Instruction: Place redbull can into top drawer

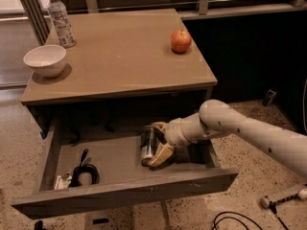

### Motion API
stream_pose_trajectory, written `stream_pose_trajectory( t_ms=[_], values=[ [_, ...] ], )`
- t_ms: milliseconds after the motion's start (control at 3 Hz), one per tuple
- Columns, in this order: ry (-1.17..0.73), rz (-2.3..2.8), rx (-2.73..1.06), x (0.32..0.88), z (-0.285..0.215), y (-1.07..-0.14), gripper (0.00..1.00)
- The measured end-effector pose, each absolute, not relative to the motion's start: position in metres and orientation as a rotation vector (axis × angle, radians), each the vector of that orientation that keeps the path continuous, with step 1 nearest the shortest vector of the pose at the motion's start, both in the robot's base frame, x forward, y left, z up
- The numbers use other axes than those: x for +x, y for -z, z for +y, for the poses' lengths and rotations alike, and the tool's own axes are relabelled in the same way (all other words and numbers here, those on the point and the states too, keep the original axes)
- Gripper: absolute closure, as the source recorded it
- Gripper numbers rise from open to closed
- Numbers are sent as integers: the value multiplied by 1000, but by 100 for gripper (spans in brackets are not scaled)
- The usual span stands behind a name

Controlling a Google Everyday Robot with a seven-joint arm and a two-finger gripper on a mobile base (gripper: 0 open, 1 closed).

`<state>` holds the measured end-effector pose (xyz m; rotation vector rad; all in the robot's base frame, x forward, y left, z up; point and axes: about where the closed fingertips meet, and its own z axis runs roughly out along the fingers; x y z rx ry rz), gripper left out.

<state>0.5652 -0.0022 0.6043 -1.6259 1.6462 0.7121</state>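
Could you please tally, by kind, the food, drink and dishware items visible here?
water bottle: 1
redbull can: 1, in the top drawer, at the end effector
bowl: 1
apple: 1
Total: 4
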Motion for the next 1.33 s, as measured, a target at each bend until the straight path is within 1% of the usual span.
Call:
stream_pose_trajectory(
  t_ms=[333, 667, 1000, 1333],
  values=[
    [-712, 1646, -1626, 565, -2, -604, 27],
    [-712, 1646, -1626, 565, -2, -604, 3],
    [-712, 1646, -1626, 565, -2, -604, 0],
    [-712, 1646, -1626, 565, -2, -604, 0]
  ],
)
